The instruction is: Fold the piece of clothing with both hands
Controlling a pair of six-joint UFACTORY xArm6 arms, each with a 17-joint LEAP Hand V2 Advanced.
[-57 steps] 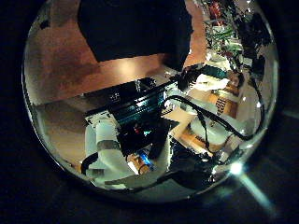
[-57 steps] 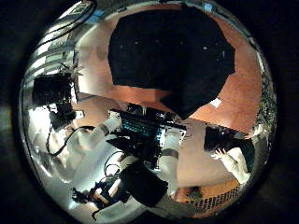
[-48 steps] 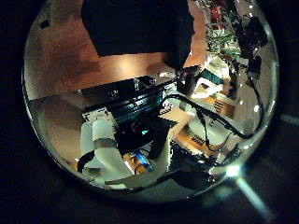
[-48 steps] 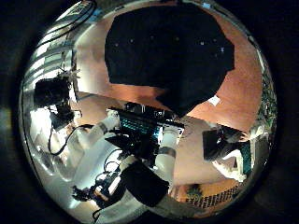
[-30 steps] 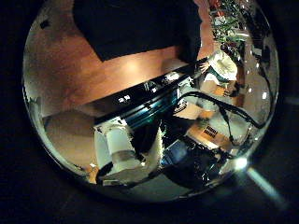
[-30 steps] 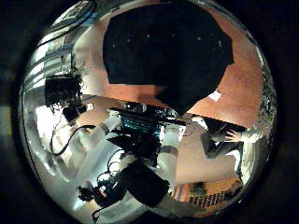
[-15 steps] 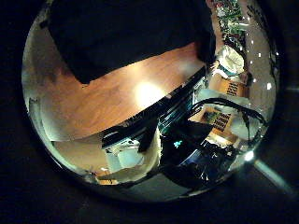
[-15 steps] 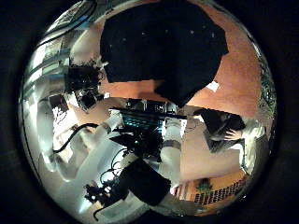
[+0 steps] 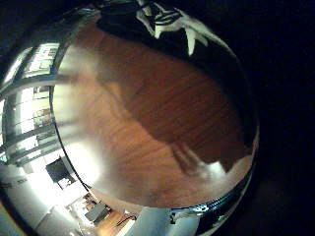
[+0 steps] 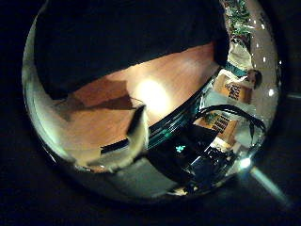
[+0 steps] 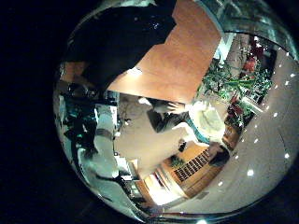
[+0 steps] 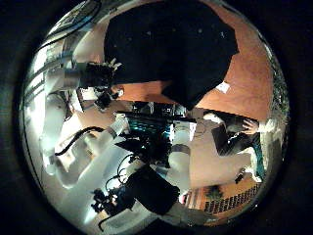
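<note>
The left hand [image 12: 95, 75] shows in the right thumb side palm view at the end of its white arm, above the tabletop [image 12: 249, 83] and just beside one edge of the piece of clothing [image 12: 171, 49]. It is too small there to tell whether its fingers are straight or curled. Its own little finger side palm view shows only a few finger parts at the rim over the piece of clothing (blurred, so no help on the grip). The left thumb side palm view shows one finger [image 10: 135, 132] reaching in over the tabletop [image 10: 160, 89]. The piece of clothing [image 10: 122, 38] fills much of that view, so the palm is close to the cloth, but contact with it cannot be made out. The right hand shows no part of itself in any view, so its state cannot be told. Its two palm views look from well above at the whole garment, which lies spread flat on the tabletop, unfolded, with bare wood around it. In the right little finger side palm view the piece of clothing [image 11: 121, 42] reaches towards one edge of the tabletop [image 11: 177, 61].
</note>
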